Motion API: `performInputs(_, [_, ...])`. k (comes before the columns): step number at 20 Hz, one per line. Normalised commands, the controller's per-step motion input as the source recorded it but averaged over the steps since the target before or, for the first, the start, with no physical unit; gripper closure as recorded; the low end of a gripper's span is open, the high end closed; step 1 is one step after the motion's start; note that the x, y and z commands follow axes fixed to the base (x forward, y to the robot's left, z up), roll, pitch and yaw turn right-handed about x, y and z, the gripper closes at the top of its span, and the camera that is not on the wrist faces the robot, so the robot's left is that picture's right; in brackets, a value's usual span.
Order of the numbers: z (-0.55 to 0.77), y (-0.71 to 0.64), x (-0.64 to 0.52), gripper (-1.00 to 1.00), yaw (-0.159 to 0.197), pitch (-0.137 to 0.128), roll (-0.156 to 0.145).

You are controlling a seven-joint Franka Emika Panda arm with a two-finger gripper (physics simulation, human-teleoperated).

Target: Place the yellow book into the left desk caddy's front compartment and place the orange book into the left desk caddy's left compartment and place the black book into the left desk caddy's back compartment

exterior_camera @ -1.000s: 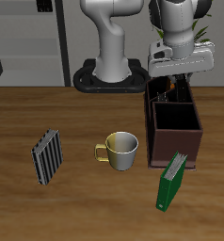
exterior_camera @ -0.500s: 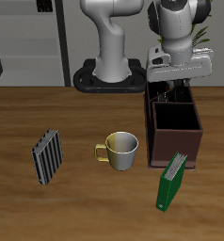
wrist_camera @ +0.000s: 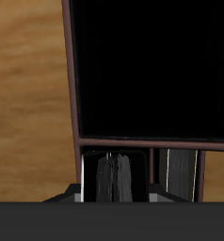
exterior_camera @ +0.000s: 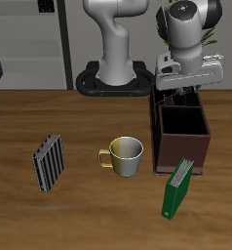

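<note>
A flat striped book (exterior_camera: 50, 162) — black and grey bars — lies on the wood-grain table (exterior_camera: 89, 215) toward the front. Beside it stands a glossy rounded mug (exterior_camera: 125, 156) with a yellowish handle. Farther along, the left desk caddy (exterior_camera: 182, 134) is a dark brown box with straight walls and a deep, shadowed well; a green book (exterior_camera: 177, 187) with pale page edges stands upright in front of it. The gripper (exterior_camera: 179, 93) hangs just above the caddy's back part — its fingers are apart. In the wrist view the caddy (wrist_camera: 150, 71) shows thin dividers and something dark and upright (wrist_camera: 113, 176) in a narrow compartment, too dim to name.
</note>
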Motion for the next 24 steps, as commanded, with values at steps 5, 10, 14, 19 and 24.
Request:
performInputs(5, [-0.22,0.07,-0.22,1.0,0.03,-0.002,0.027])
performInputs(10, [-0.13,0.0,-0.11,1.0,0.013,-0.001,-0.017])
performInputs(14, [-0.07,-0.05,-0.02,1.0,0.0,0.009,-0.029])
performInputs(19, [0.05,-0.11,-0.05,-1.0,-0.021,-0.002,-0.029])
performInputs(24, [0.11,0.0,0.05,-1.0,0.001,-0.008,0.0])
